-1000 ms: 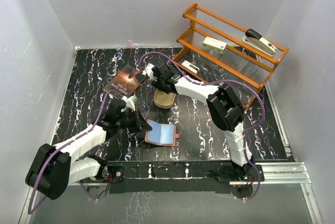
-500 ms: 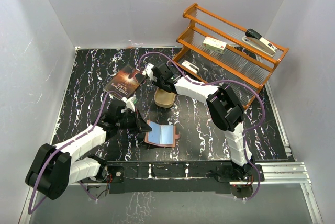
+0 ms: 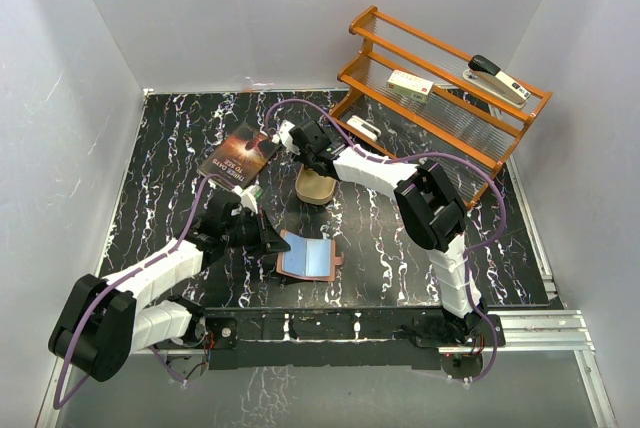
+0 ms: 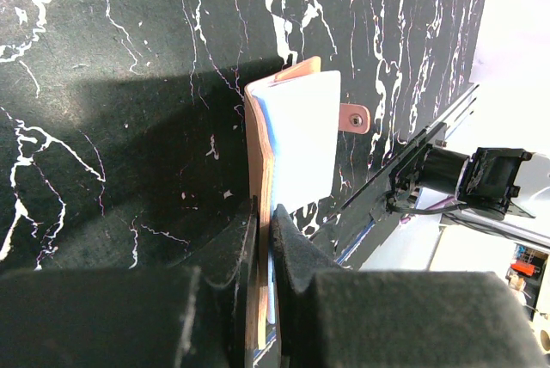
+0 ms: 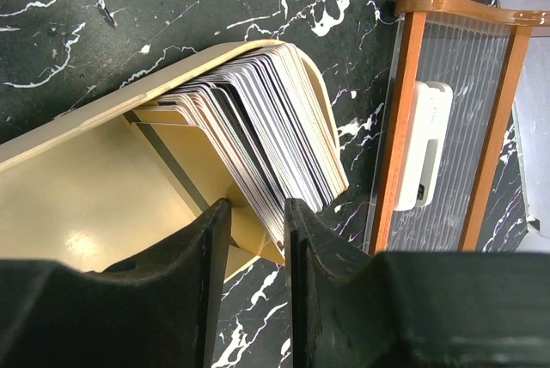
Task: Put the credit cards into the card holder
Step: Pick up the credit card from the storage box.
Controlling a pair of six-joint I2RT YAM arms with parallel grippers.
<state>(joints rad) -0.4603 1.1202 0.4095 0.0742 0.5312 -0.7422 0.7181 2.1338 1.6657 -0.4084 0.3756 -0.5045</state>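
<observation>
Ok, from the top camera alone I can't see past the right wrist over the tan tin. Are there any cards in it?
Observer: Yes. The right wrist view shows the tin holding a fanned stack of credit cards leaning against one end.
Operator: Has that arm got hold of any?
Observer: The right gripper straddles the end cards of the stack, but I cannot tell whether it pinches them.
Operator: And the other arm?
Observer: The left wrist view shows the left gripper shut on the edge of the open card holder.
</observation>
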